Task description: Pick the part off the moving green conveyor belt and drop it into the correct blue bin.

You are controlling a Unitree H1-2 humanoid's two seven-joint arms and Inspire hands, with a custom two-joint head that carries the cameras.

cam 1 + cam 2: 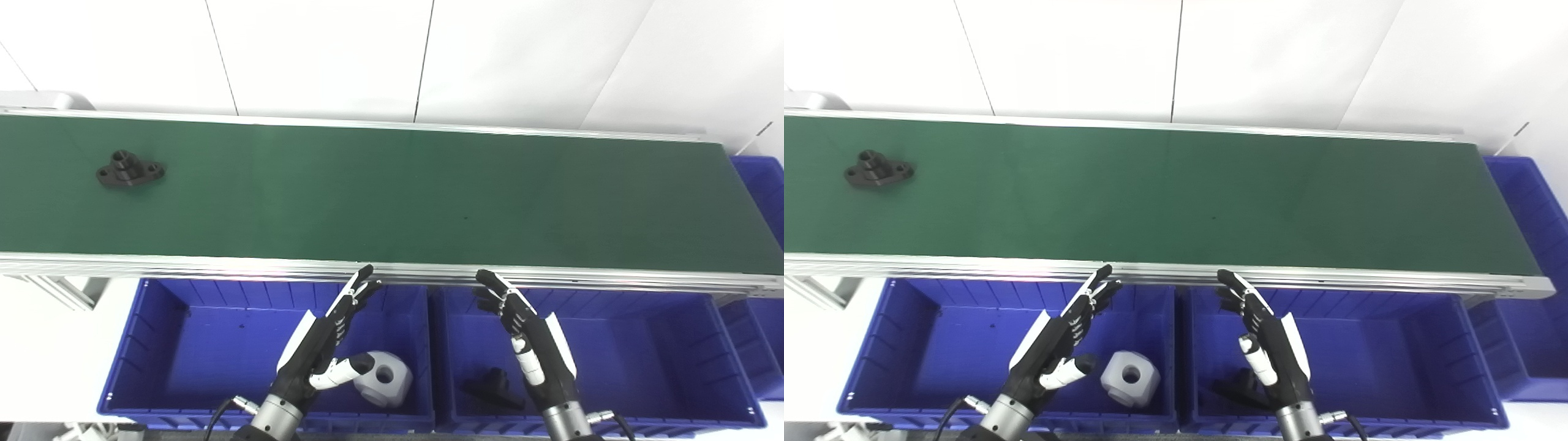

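Beyond both robot hands, far off to the left of the left robot hand (324, 343), a black part (130, 169) lies flat on the green conveyor belt (392, 196), near the belt's left end and toward its far edge, touched by nothing. Both hands hover over the blue bins in front of the belt, with fingers stretched out and spread, holding nothing. The left robot hand hangs above the left blue bin (184, 343), its fingertips reaching up to the belt's near metal rail (245, 267), its thumb held out to the side. Just right of that thumb, on the floor of the same bin, sits a white block (1130, 378) with a round hole in its face. The right robot hand (528, 334) hangs above the right blue bin (661, 355), its fingertips likewise close to the rail. Just left of its wrist, on that bin's floor, lies a second black part (493, 387), partly hidden by the hand in the right eye view. Well to the right of the right hand, past the belt's end, another blue bin (1528, 202) stands.
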